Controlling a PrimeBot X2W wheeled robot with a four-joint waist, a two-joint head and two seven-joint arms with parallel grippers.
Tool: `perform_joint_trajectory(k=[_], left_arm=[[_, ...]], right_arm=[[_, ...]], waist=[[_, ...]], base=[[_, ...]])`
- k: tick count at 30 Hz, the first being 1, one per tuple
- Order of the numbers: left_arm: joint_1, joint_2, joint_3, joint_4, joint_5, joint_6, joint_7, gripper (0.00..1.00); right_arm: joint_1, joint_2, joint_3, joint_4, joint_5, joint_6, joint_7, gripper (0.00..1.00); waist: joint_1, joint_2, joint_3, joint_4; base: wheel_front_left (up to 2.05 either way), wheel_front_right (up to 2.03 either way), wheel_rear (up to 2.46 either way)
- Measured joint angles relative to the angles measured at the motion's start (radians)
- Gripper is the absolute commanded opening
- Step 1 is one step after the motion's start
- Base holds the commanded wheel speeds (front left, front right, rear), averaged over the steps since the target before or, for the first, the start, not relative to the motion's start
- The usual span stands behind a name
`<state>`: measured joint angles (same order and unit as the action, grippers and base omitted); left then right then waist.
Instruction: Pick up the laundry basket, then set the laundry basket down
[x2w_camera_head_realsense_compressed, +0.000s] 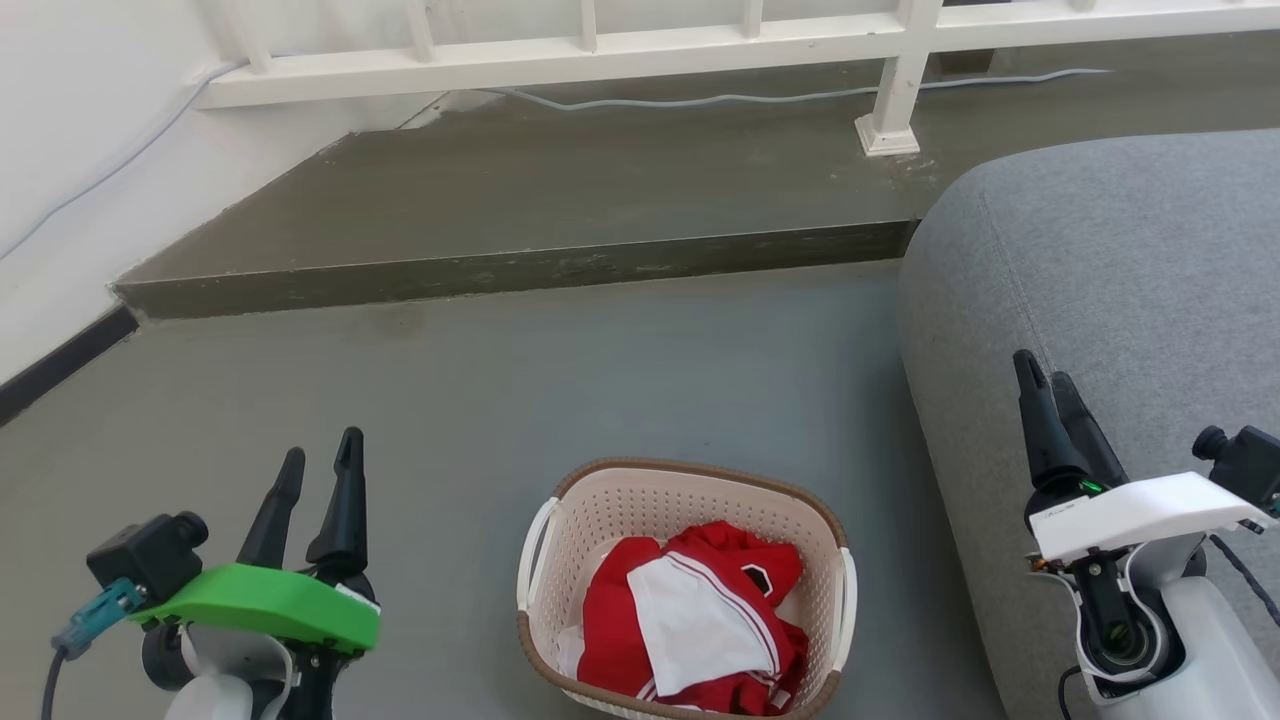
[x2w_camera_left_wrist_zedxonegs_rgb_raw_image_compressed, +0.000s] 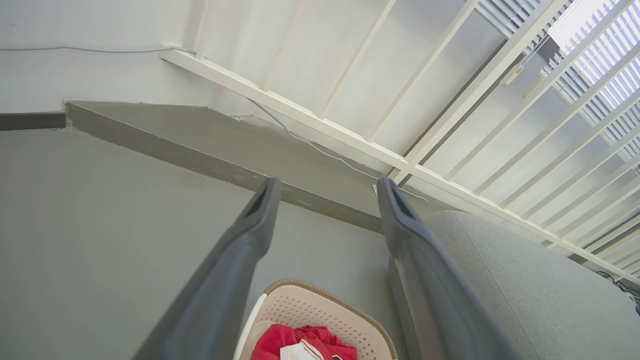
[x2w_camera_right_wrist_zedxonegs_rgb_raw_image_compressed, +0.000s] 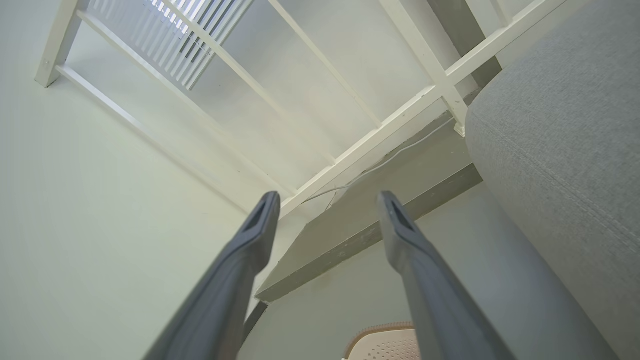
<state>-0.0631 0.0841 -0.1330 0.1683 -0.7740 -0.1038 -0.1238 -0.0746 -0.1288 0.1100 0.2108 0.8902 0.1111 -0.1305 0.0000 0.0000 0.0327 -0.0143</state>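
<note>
Down at 6 o'clock in the head view, the laundry basket (x2w_camera_head_realsense_compressed: 660, 505) sits on the grey floor (x2w_camera_head_realsense_compressed: 500, 380), upright, with a red and white garment (x2w_camera_head_realsense_compressed: 700, 620) heaped inside it. Its 2 white handles (x2w_camera_head_realsense_compressed: 535, 550) face 9 and 3 o'clock, and nothing touches either of them.

The left gripper (x2w_camera_head_realsense_compressed: 322, 447) hovers at about 9 o'clock from the basket, well apart from it, its 2 dark fingers spread and empty. In the left wrist view, the basket's rim (x2w_camera_left_wrist_zedxonegs_rgb_raw_image_compressed: 320, 295) shows between those parted fingers (x2w_camera_left_wrist_zedxonegs_rgb_raw_image_compressed: 250, 235), down at 6 o'clock.

The right gripper (x2w_camera_head_realsense_compressed: 1041, 368) is at about 2 o'clock from the basket, in front of a grey sofa (x2w_camera_head_realsense_compressed: 1120, 250). Its fingers (x2w_camera_right_wrist_zedxonegs_rgb_raw_image_compressed: 250, 240) also stand apart, holding nothing.

Beyond the basket at 12 o'clock, a low concrete step (x2w_camera_head_realsense_compressed: 520, 265) rises to a white railing (x2w_camera_head_realsense_compressed: 600, 50), with a pale cable (x2w_camera_head_realsense_compressed: 750, 98) lying along its foot.
</note>
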Motion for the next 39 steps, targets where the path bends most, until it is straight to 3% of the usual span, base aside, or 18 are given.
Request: perform_joint_trajectory(k=[39], left_arm=[[-0.040,-0.021,-0.031,-0.083,0.530,-0.010,-0.128,1.00]], right_arm=[[-0.041,0.030,0.028,-0.016,-0.504,0.003,-0.122,1.00]], waist=[[0.0000,0.0000,0.007,-0.007]], base=[[0.00,0.00,0.00]])
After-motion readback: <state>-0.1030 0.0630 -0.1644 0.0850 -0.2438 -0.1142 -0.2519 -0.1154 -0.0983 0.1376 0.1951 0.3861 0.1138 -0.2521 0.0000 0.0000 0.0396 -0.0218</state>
